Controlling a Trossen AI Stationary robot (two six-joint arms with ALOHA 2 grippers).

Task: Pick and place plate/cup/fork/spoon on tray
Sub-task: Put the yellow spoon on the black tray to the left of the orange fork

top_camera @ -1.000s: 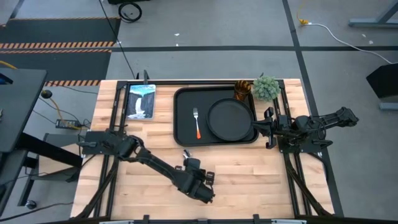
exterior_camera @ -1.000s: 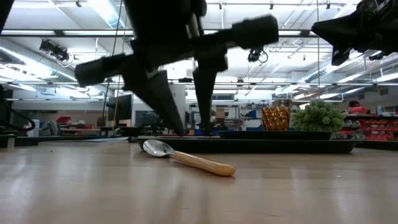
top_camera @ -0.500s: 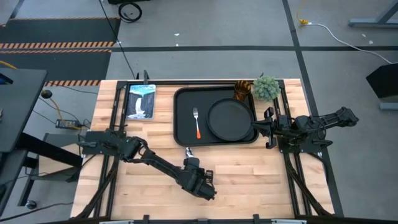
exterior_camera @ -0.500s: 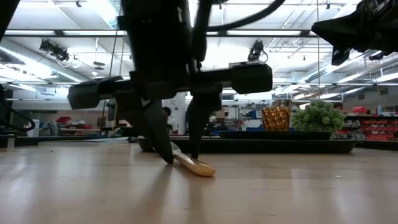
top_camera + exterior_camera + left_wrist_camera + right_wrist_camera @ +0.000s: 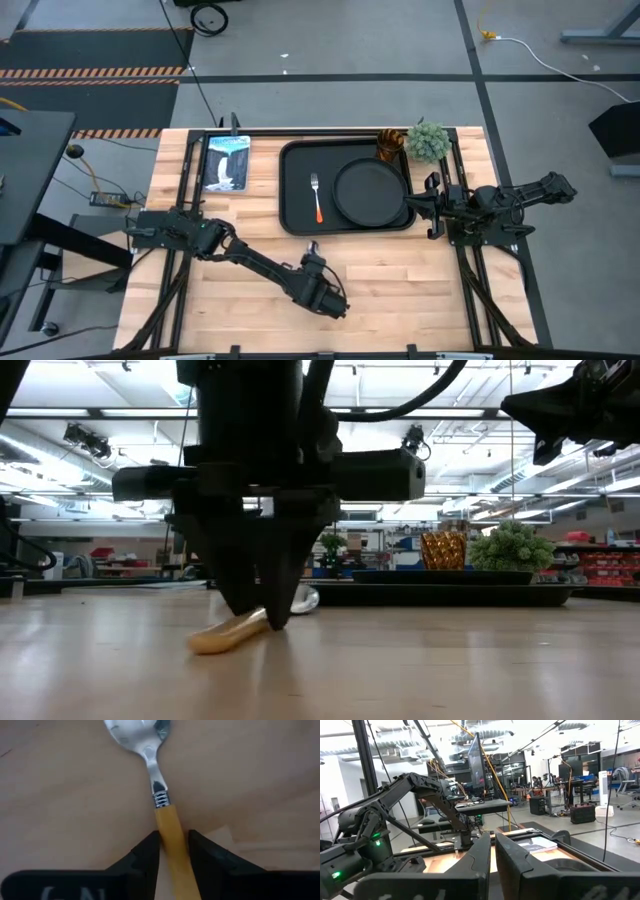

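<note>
The spoon [image 5: 165, 815], with a silver bowl [image 5: 312, 246] and a yellow-orange handle, lies on the wooden table in front of the black tray [image 5: 293, 190]. My left gripper [image 5: 315, 272] stands over it, shut on the handle; it also shows in the low view [image 5: 262, 615]. On the tray lie the round black plate [image 5: 372, 192] and the red-handled fork [image 5: 317, 198]. The amber cup [image 5: 389, 146] stands at the tray's far right corner. My right gripper [image 5: 432, 206] waits shut beside the tray's right edge. My left gripper pinches the spoon's yellow-orange handle [image 5: 169, 831] between its two fingers [image 5: 149, 855], near the bowl end of the handle. The fingers come from above, pointing down, and lie across the handle. The handle's free end [image 5: 205, 642] rests on the table.
A small green plant [image 5: 428, 140] stands at the far right next to the cup. A blue-white card [image 5: 226, 162] lies left of the tray. Bare wood spreads across the table's near half.
My left gripper has come down onto the spoon, shifted a little toward the table's right edge, turned about and shut on the handle. The spoon has swung around on the table: in the low view its handle end now points left instead of right.
</note>
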